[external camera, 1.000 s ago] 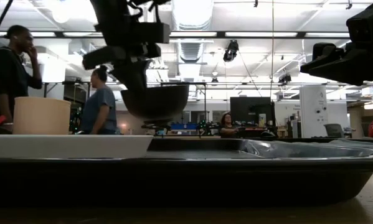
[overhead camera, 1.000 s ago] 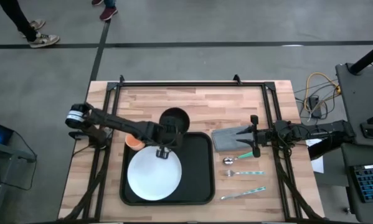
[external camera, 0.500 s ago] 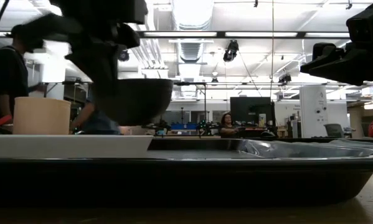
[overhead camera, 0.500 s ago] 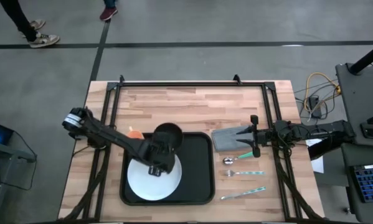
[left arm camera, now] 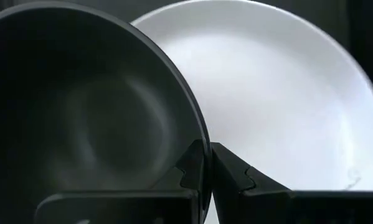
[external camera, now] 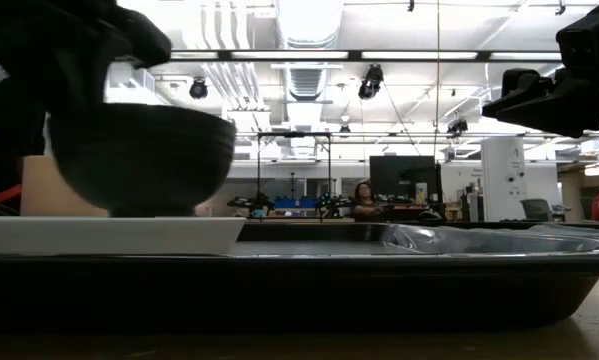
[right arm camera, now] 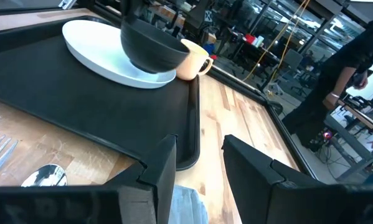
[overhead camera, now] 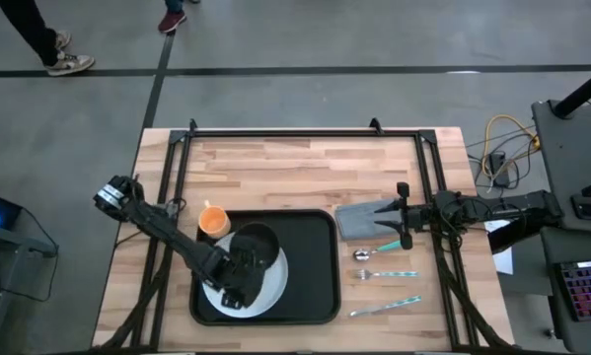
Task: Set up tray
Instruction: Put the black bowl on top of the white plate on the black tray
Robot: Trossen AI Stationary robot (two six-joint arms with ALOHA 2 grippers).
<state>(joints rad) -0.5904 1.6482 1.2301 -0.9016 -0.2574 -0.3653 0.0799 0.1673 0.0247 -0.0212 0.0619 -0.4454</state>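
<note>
pinching the rim of a black bowl point(overhead camera: 255, 247) over the white plate point(overhead camera: 267, 287), the left gripper point(left arm camera: 206, 163) is shut. the tray point(overhead camera: 315, 266), black, flat, low-rimmed, round-cornered, lies at table centre toward 6 o'clock. the right gripper point(overhead camera: 402, 215), at 3 o'clock, is parted, empty.

Right half of tray point(overhead camera: 315, 266) bare, open to approach from above. Left half taken: white plate point(overhead camera: 270, 286) with black bowl point(overhead camera: 254, 245) on or just above it, left hand point(overhead camera: 238, 281) clamped on bowl rim, left arm slanting in over tray's left edge. Orange cup point(overhead camera: 212, 220) in tray's far-left corner. Far strip of counter point(overhead camera: 305, 168) free. Right of tray crowded: grey napkin point(overhead camera: 359, 219), spoon point(overhead camera: 372, 255), fork point(overhead camera: 386, 274), knife point(overhead camera: 382, 309), right hand point(overhead camera: 401, 229) parked over napkin edge, fingers apart.
</note>
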